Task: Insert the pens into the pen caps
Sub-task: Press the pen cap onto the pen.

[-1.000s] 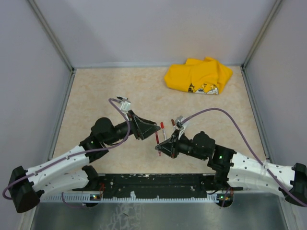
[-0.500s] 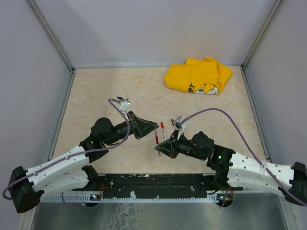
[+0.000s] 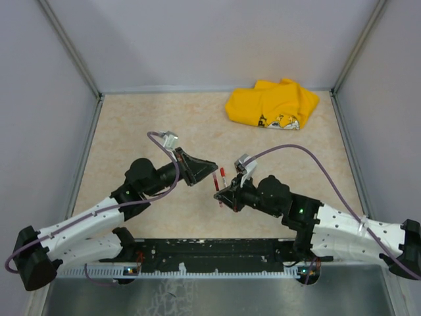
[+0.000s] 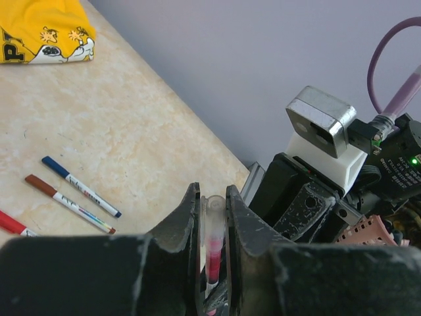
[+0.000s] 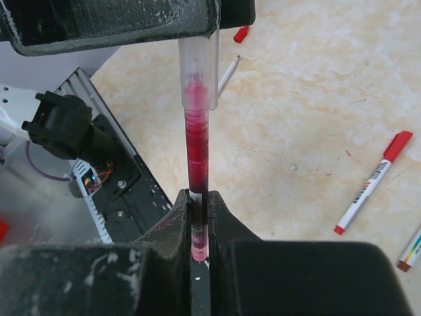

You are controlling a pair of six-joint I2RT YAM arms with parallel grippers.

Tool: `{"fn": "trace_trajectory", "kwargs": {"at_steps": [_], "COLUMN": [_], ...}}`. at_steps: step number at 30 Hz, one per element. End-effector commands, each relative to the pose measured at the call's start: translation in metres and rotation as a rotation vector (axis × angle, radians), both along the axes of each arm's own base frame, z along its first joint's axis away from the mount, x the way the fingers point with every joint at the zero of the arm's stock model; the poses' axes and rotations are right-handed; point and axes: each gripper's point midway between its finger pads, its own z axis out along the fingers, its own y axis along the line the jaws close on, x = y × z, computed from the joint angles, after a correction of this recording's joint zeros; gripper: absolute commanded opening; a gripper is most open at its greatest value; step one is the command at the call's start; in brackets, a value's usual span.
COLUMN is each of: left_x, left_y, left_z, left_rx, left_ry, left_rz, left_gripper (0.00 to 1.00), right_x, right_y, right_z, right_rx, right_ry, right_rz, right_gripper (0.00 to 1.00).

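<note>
Left end effector (image 4: 212,197) is clenched on the translucent tube cap (image 5: 199,72), right end effector (image 5: 199,205) clamped on the slim red-inked pen (image 5: 197,141), both up above the marbled beige bench (image 5: 316,99). The pen's tip sits inside the cap's mouth. To finish well: line them up and push straight along the barrel, no sideways bending. A small red cap (image 5: 241,34) lies alone beyond.

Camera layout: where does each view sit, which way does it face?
Top: above and behind the bases, looking down on the table; left arm, right arm, left hand and right hand show.
Left wrist: on the left arm, facing the right arm's camera and loose pens; own fingers show.
Right wrist: on the right arm, facing the left hand; own fingers show.
Shared: both wrist views show the red pen the right hand grips.
</note>
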Motion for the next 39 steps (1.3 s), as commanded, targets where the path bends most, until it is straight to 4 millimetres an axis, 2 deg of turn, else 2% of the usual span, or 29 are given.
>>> {"fn": "trace_trajectory", "kwargs": {"at_steps": [1, 12, 23, 32, 39], "left_x": [-0.023, -0.026, -0.027, -0.028, -0.029], "left_y": [-0.010, -0.009, -0.008, -0.010, -0.011], "left_z": [-0.020, -0.025, -0.037, -0.044, -0.049], "left_rx": [0.074, 0.108, 0.147, 0.173, 0.191], "left_ry": [0.038, 0.055, 0.082, 0.092, 0.102], "left_rz": [-0.130, -0.144, -0.147, -0.158, -0.168], "left_gripper": [0.00, 0.00, 0.00, 0.00, 0.00], "right_x": [0.033, 0.054, 0.076, 0.080, 0.077], "right_y": [-0.004, -0.004, -0.008, -0.006, -0.008], "right_z": [0.105, 0.166, 0.215, 0.249, 0.287], "right_rx": [0.216, 0.233, 0.249, 0.260, 0.299], "right_ry": [-0.176, -0.292, -0.359, -0.421, -0.479], "right_rz": [-0.152, -0.214, -0.229, -0.223, -0.215], "right_gripper": [0.00, 0.00, 0.00, 0.00, 0.00]}}
